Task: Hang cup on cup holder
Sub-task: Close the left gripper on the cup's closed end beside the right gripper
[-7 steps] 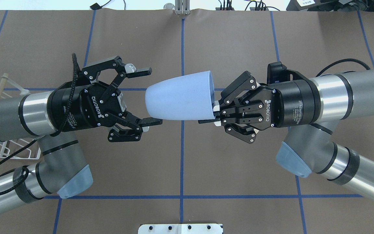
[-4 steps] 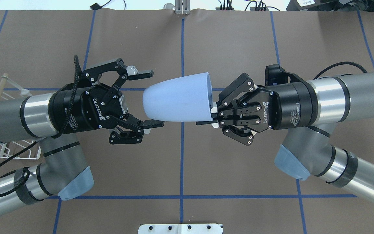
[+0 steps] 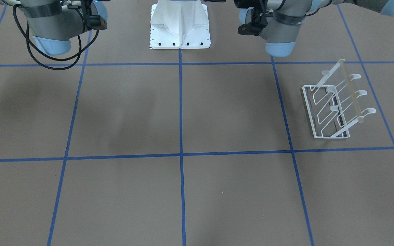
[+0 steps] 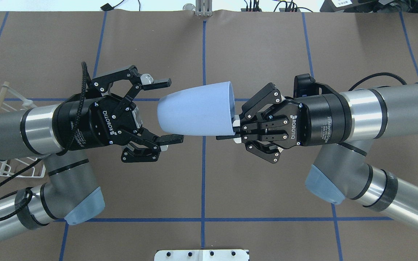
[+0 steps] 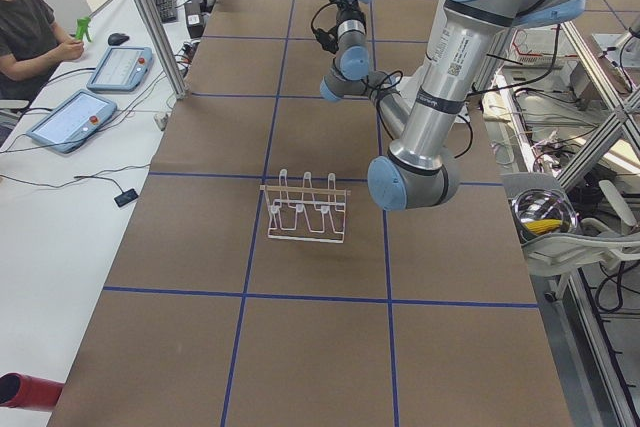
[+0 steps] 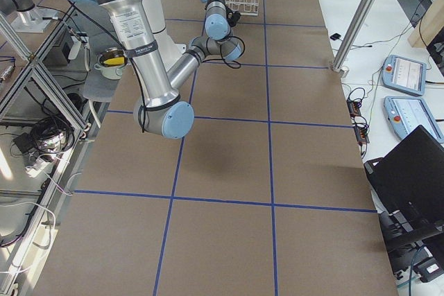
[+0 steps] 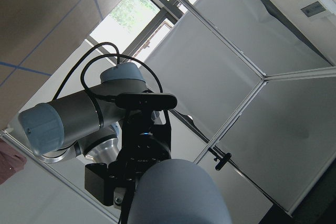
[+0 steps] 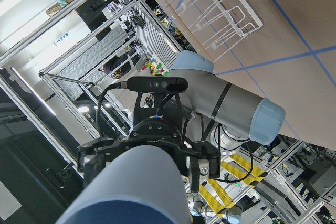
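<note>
The pale blue cup point(image 4: 194, 113) is held level in mid-air over the table's middle, its closed end pointing to the left arm. My right gripper point(image 4: 229, 132) is shut on the cup's rim at its lower edge. My left gripper point(image 4: 169, 110) is open, and its two fingers straddle the cup's closed end without touching it. The cup fills the bottom of the left wrist view point(image 7: 178, 195) and of the right wrist view point(image 8: 131, 187). The white wire cup holder point(image 3: 333, 107) stands on the table under the left arm, partly hidden in the overhead view point(image 4: 4, 96).
The white robot pedestal base point(image 3: 180, 30) is at the table's near edge. Blue tape lines cross the brown table point(image 4: 267, 54). The cup holder also shows in the side view point(image 5: 305, 212). An operator point(image 5: 30, 27) sits beside tablets off the table.
The right gripper has carried the cup a little to the left, so its closed end now lies between the left gripper's open fingers. The left gripper has barely moved.
</note>
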### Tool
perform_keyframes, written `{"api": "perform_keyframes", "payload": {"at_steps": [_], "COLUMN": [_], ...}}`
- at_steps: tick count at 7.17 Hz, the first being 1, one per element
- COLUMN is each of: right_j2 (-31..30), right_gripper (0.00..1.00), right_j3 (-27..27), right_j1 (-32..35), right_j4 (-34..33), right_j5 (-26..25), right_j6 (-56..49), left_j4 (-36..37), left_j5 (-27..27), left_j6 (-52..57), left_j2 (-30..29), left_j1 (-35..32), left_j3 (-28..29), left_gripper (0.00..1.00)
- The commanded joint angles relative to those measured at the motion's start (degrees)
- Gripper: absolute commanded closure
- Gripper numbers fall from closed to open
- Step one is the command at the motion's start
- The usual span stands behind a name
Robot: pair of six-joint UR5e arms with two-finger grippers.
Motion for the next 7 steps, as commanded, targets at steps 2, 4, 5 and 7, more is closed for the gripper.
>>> {"api": "perform_keyframes", "payload": {"at_steps": [2,4,5,7], "right_j2": [0.1,0.0,-0.2,-0.1], "right_gripper": [1.0,0.16,0.01,0.0], "right_j3": [0.0,-0.1,-0.8,-0.7], "right_j1": [-0.6,-0.7,-0.7,-0.3], "right_j4": [0.0,-0.1,0.7,0.8], "right_j5": [-0.5,-1.4,-1.8,-1.9], "right_j6": [-0.1,-0.4,-0.7,-2.5], "left_j4": [0.0,0.0,0.2,0.1], "left_j5": [0.1,0.1,0.1,0.0], "left_j6": [0.1,0.0,-0.1,-0.2], "left_j2": [0.1,0.7,0.8,1.8], "left_j1": [0.5,0.5,0.6,0.6], "left_j3": [-0.1,-0.8,-1.3,-2.4], "left_gripper": [0.11,0.99,1.0,1.0]}}
